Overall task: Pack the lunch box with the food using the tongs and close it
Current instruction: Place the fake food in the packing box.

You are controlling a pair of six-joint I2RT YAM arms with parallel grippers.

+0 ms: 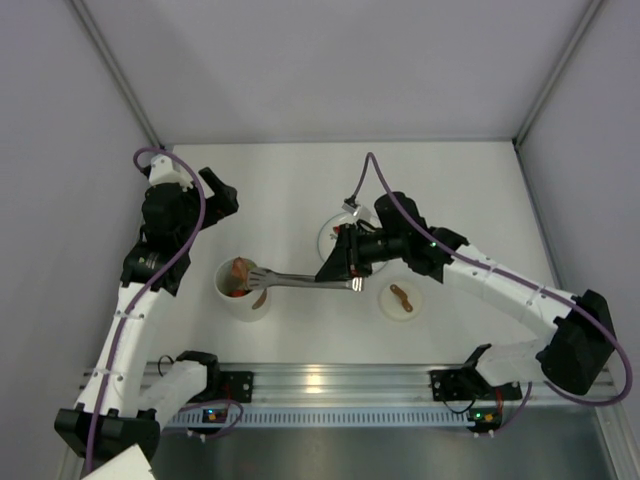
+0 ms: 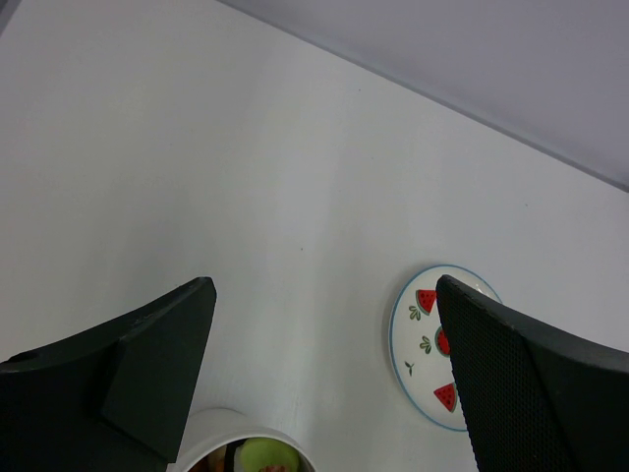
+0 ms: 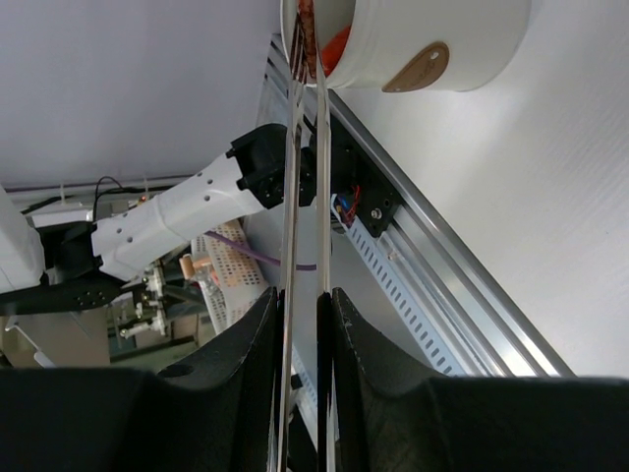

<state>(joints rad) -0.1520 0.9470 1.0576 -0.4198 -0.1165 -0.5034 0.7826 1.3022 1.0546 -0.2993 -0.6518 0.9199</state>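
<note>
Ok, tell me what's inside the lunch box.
Orange and red food pieces show in the lunch box, with the tongs reaching in over them. Its bottom and anything deeper are hidden.

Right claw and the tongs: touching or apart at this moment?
Touching. The right wrist view shows the right claw shut on the tongs, its fingers pressed against the outer sides of both tong arms, squeezing them nearly together.

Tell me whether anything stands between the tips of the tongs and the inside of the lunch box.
Nothing visible does. The right gripper holds the tongs pinched, with their tips at the open, uncovered mouth of the lunch box, where some food lies.
</note>
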